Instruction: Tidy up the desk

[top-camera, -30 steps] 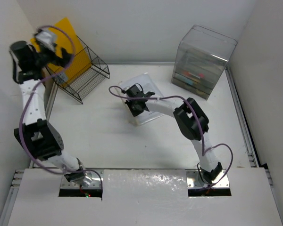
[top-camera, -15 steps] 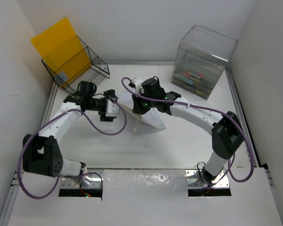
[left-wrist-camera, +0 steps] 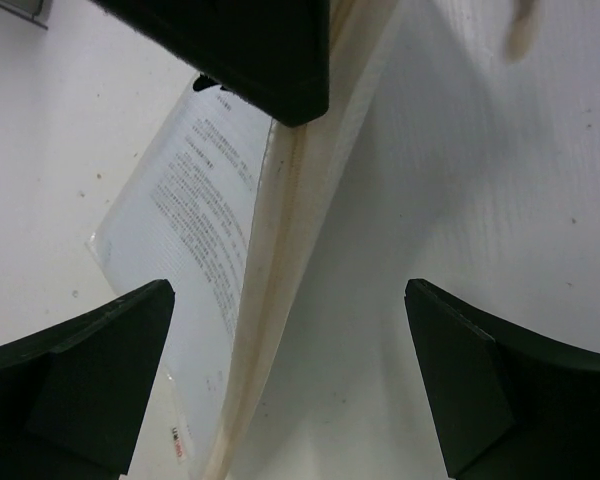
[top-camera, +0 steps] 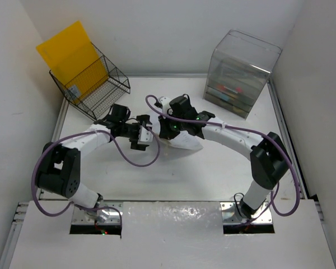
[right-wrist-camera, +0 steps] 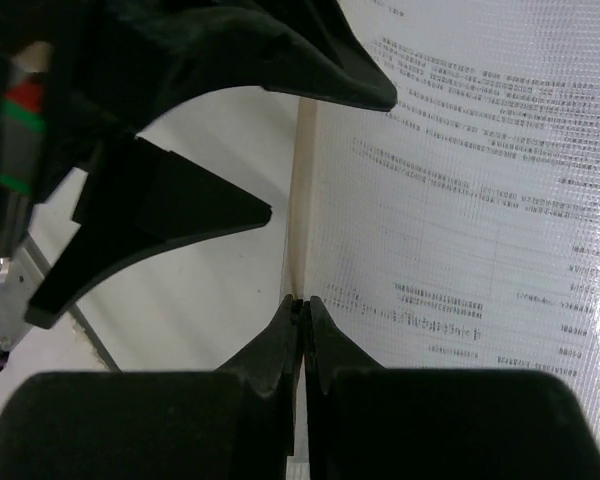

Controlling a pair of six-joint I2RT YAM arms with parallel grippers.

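- Two arms meet over the middle of the desk, the white tabletop under everything; this looks like a handover of a paper between grippers, part of tidying.
- Far left, at the back corner, the black wire rack holds a yellow folder; it is probably where the paper goes.
- Next comes the left gripper, its jaws spread wide. The left wrist view shows the cream spine of the document sleeve running between the two fingers, touching neither.
- Just right of it, the right gripper is pinched tight on that cream spine and holds the sleeve tilted off the surface.
- Far right at the back stands the clear drawer box, well apart from both arms.
- Next move, as I judge it: the left fingers must close squarely on the spine before the right lets go, since the thin, floppy plastic could slip or bend.
- Half a second ago the left gripper stood farther left, short of the sleeve; it has since slid in around the spine. A second ago that arm was up at the rack.
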